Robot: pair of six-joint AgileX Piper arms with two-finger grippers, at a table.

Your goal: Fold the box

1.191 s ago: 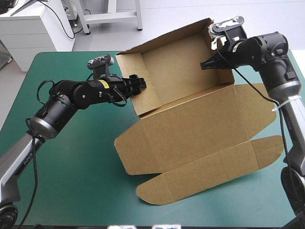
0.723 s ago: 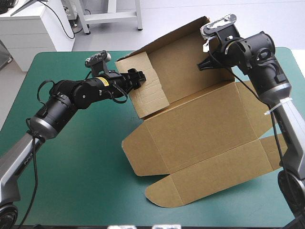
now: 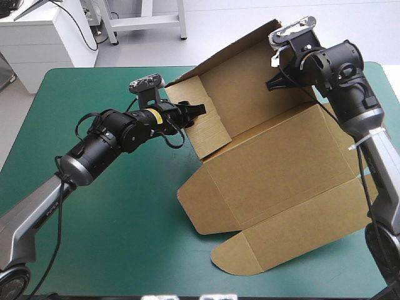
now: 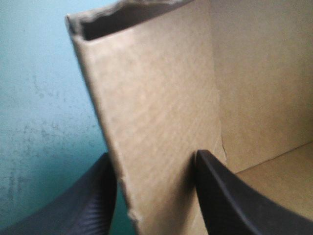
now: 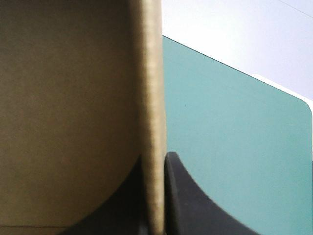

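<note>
The box [image 3: 262, 156] was found on the teal-green counter [image 3: 112, 250], its tray part tipped up and partly raised. The lid [image 3: 294, 194] sloped down from the tray toward the box's near side, and the rounded flap [image 3: 269, 250] was spread flat beyond the lid.

The left pincer [image 3: 197, 111] was partly open around the box's left end wall [image 4: 156, 112], with the board loosely between its black fingers [image 4: 230, 196]. The right pincer [image 3: 273, 82] was clamped on the free edge at the right end of the tall back wall [image 3: 244, 81]. There the sheet was seen edge-on, and only a narrow strip of it was gripped.

Several risks were judged from this pose. The back wall could be lost by the right pincer, since so little board was caught and the edge could slide out under any pull. The end wall could be creased or torn at its fold if it were pushed inward while the box was restrained at the far corner. If the two pincers were moved unevenly, the tray could be twisted and the raised walls sprung open. The lid could also be dragged across the cover and buckled.
</note>
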